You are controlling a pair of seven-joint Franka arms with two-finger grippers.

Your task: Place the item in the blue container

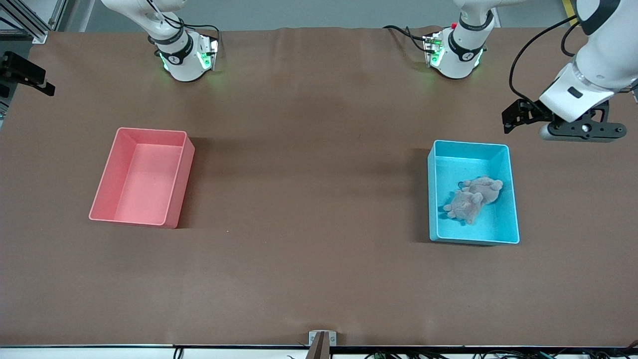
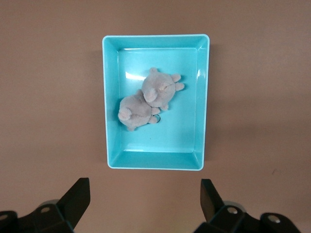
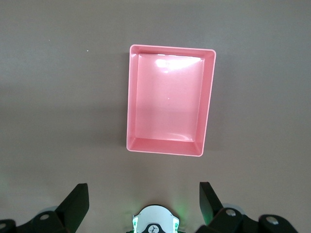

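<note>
Inside blue container (image 2: pixel 112 97), plush toy (image 2: pixel 148 99), left pincer (image 2: pixel 143 204) spread

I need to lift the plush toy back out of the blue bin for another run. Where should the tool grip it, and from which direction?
Come straight down from above, since the blue container's walls block any sideways approach. The plush toy lies flat as two rounded lumps; probably close on the narrower waist where they join, fingers across it. The left tool, open, is the closer one.
</note>
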